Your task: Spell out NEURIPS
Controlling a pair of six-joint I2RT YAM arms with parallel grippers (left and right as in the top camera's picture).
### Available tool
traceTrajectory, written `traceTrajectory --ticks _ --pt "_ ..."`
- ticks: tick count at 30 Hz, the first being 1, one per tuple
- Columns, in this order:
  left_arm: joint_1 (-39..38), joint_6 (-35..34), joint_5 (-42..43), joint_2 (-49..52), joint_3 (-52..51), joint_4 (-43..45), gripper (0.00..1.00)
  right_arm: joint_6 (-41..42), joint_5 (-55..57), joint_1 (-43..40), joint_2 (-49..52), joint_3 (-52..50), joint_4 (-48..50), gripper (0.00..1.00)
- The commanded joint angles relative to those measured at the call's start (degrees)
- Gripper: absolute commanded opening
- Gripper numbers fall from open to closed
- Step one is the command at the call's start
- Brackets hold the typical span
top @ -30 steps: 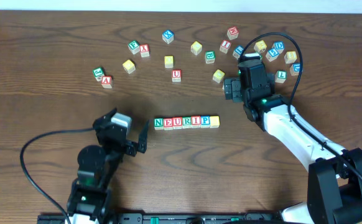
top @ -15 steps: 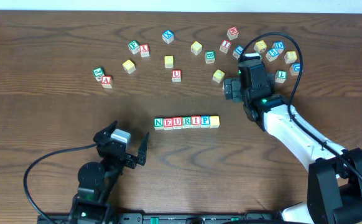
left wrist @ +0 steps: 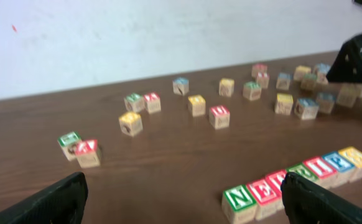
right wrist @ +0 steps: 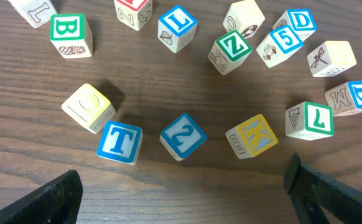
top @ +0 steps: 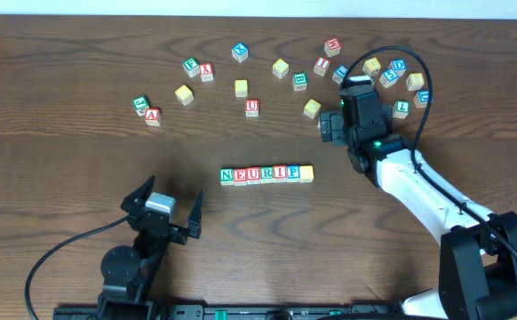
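NEURIPS cubes (top: 266,174), seven touching in one row, left fingers (left wrist: 50,202) and right fingers (right wrist: 330,193) both spread wide, empty

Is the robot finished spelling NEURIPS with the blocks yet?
It looks about done. Seven cubes sit in a row reading N, E, U, R, I, P, then a yellow-faced cube whose letter I can't read. Nothing is in hand: the left gripper and right gripper are both open and empty. Left: checking that last cube is S.
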Motion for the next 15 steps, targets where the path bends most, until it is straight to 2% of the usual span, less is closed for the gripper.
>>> traceTrajectory --ticks 1,15 --pt "0.4 0.8 2.6 -2.0 -0.4 -3.0 0.98 -0.8 0.7 -0.9 -1.2 1.0 0.0 0.99" --pt "0.4 -1.4 3.5 -2.0 -0.4 -2.9 0.98 -0.8 0.5 -0.8 -1.2 1.0 0.0 0.99"
